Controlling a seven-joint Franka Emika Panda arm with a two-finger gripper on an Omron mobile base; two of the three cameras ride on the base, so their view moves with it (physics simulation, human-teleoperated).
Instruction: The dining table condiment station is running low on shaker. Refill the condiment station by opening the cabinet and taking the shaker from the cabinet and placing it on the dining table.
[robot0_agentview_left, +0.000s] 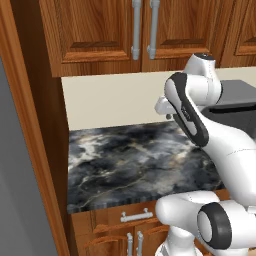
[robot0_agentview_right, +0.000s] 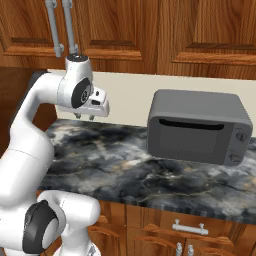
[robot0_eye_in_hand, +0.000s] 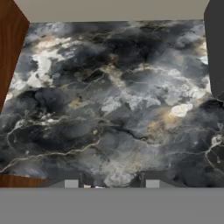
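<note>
I'm holding the arm up over the counter, gripper pointing straight down at the dark marbled stone, well above it and touching nothing. In the right base view I'm seeing its two short finger tips hanging under the white hand, a small gap between them, nothing in there; I'm calling the jaws partly open, empty. The hand view is looking down on bare counter, beige wall along the top edge, a wooden side panel at the left, and the edge of the microwave at the right.

The cabinet is sitting on the wall above the counter, both doors closed, its two grey bar handles side by side at the seam, right above the arm's wrist. I'm not able to see into it, so I cannot tell where the shaker is. The grey microwave is standing on the counter to the right of the gripper, door shut. Base drawers with grey pulls are running below the counter edge.
</note>
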